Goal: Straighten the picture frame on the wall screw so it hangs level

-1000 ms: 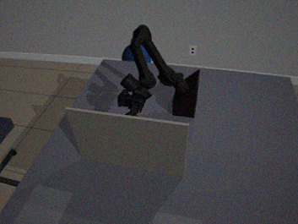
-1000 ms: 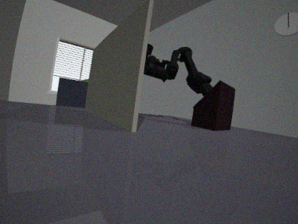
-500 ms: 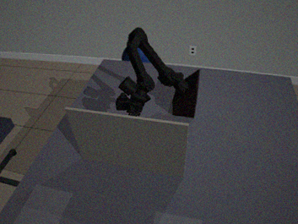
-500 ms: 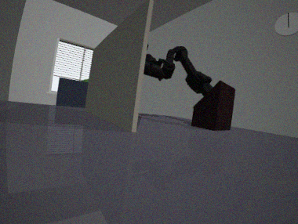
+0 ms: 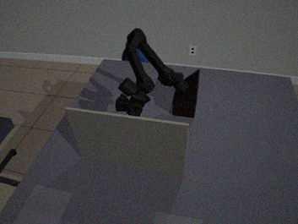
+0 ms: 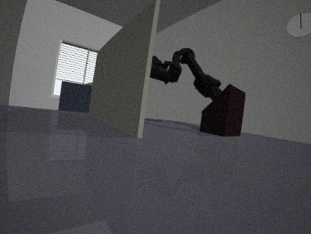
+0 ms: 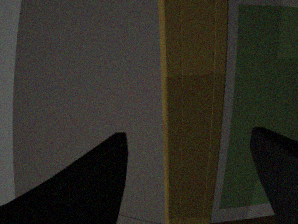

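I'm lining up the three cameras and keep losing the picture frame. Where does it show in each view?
Top: not visible; the wall panel hides it.
Exterior: not visible; it hangs on the panel's far face, where the gripper reaches.
Wrist: right half, picture frame edge between the open fingers.
Shared landmark: the wall panel.

Top view high behind wall panel [image 5: 126,138], exterior low, side-on, wrist view close, perhaps tilted
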You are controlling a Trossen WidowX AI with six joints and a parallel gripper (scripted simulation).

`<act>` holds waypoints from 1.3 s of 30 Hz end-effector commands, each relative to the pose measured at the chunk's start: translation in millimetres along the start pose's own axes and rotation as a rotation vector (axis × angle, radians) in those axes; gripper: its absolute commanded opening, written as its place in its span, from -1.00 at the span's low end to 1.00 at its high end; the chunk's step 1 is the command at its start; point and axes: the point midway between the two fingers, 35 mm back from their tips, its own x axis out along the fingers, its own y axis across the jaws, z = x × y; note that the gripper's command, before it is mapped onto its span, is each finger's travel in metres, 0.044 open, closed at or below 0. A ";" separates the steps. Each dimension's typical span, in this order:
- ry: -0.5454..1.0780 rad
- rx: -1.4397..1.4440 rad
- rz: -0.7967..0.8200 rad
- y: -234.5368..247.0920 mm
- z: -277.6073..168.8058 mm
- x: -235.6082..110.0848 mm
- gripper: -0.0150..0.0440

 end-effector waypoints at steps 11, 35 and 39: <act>-0.004 0.002 -0.004 -0.5 0.7 0.3 0.39; -0.004 0.002 -0.004 -0.8 1.1 0.5 -0.35; -0.004 0.002 -0.004 -0.8 1.1 0.5 -0.49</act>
